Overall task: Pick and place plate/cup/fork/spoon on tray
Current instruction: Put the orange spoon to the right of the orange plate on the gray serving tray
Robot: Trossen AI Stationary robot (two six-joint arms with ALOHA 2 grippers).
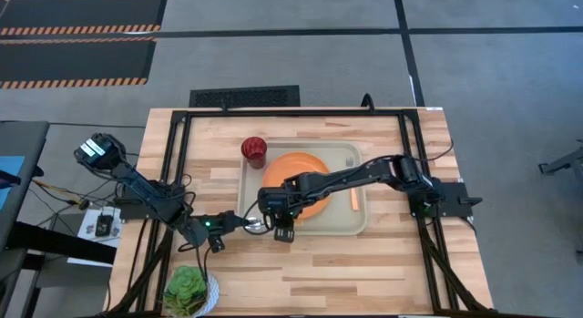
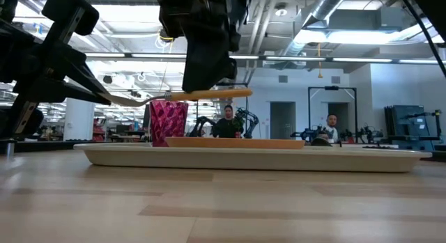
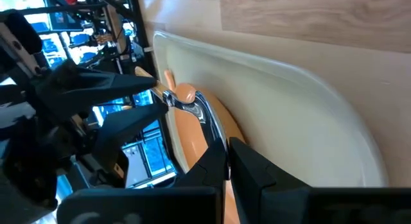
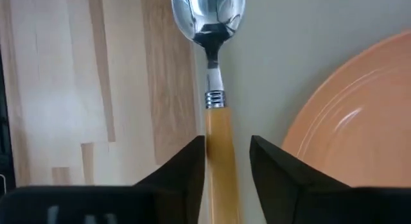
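Spoon [image 2: 202,95] aloft and level over the near-left edge of the tray [image 1: 351,222] — clear of its rim in the low view. Left gripper [image 3: 228,161] clamped on the silver bowl end. Right gripper [image 4: 226,153] straddling the orange handle, fingers parted (one pad at the handle, a sliver of gap beside the other). Plate [image 1: 296,163] flat in the tray, partly under the right arm. Cup [image 1: 254,150] upright at the tray's far-left corner, just beside the plate. Fork [image 1: 353,200] lying in the tray, right of the plate.
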